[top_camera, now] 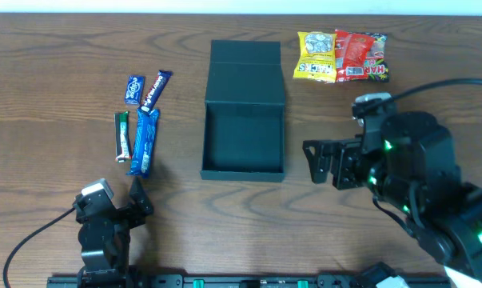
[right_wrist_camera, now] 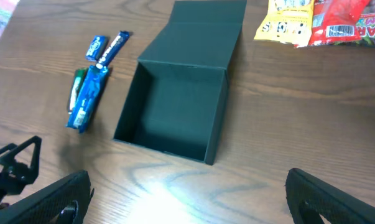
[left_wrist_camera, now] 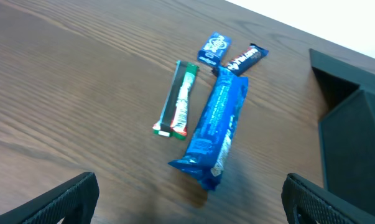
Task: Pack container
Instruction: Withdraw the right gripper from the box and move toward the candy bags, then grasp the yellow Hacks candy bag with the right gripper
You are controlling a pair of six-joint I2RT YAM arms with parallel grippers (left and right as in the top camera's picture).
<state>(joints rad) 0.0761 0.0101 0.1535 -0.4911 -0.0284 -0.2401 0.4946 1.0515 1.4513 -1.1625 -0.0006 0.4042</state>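
The container (top_camera: pixel 244 140), a dark teal-grey matte box, sits mid-bench, upright and empty, its hinged flap lid folded open flat behind it.

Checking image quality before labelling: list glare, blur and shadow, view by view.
Overhead: even light, sharp, the container dim inside. Left wrist: blue packet crisp, left gripper's fingers soft. Right wrist: glare on the table before the container, right gripper's fingers blurred.
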